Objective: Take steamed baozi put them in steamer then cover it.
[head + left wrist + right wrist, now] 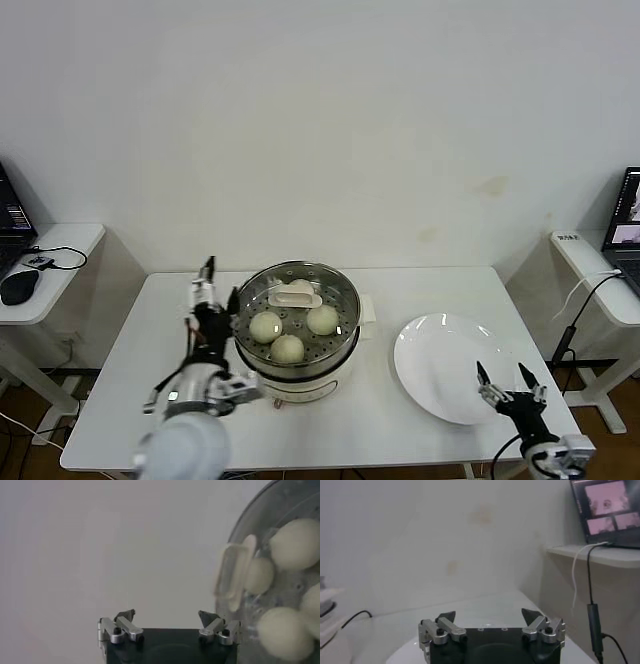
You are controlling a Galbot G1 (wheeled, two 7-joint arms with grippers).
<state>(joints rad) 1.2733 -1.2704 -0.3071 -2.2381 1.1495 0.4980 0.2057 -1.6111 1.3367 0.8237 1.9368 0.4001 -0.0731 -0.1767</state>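
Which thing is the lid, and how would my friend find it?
Find the shiny steamer in the middle of the white table, left of the empty white plate. The cover sits on top: clear glass, with buns showing through. Only it has a cream oblong handle.

- the steamer [296,335] stands on the worktop [360,420], left of its middle.
- the cover [296,300] lies on the steamer, with the steamed baozi [287,348] in the basket beneath it.
- a plate [440,368] lies towards the worktop's right edge, well apart from the steamer.
- the left hand [205,300] is just beside the steamer, on its left-edge side.
- the right hand [510,385] hangs over the plate's part nearest the front right corner.
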